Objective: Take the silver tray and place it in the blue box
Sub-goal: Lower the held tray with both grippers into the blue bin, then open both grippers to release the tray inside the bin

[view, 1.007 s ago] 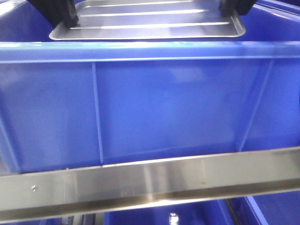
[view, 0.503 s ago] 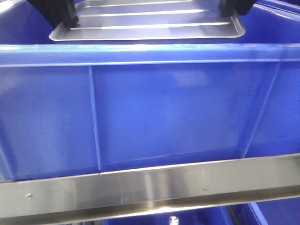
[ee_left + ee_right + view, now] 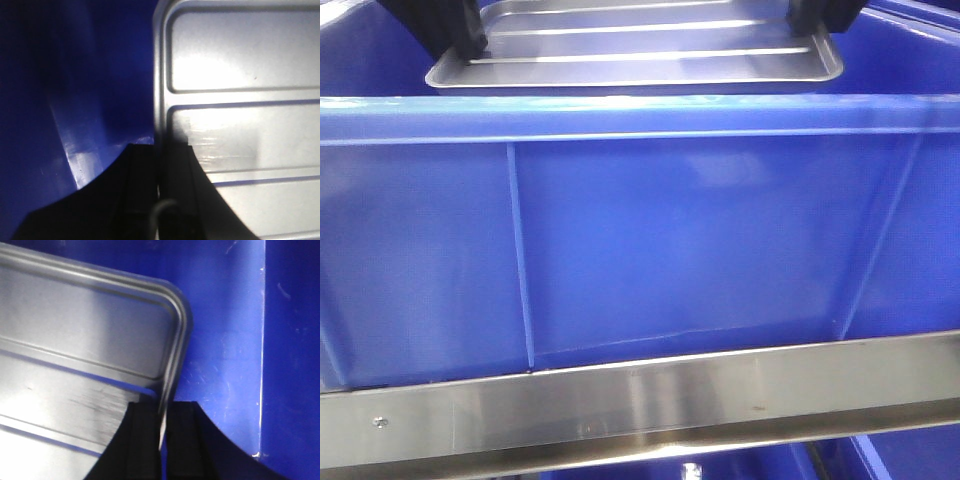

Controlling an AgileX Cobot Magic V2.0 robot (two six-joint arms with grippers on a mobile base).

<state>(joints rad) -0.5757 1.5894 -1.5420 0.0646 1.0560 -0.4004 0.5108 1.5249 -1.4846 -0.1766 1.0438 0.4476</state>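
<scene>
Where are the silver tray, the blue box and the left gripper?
silver tray (image 3: pixel 640 45): front view, on its ridged base.
blue box (image 3: pixel 700 230): front view, on the near side wall.
left gripper (image 3: pixel 160 150): left wrist view, midway between the fingertips, where they pinch the tray's rim.

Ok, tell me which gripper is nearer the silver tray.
Neither: both hold the silver tray. The left gripper pinches its left-end rim; the right gripper pinches its right-end rim.

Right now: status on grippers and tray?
Both shut on silver tray rim: left gripper, right gripper. Tray hangs over blue box, not released. No obstruction seen.
</scene>
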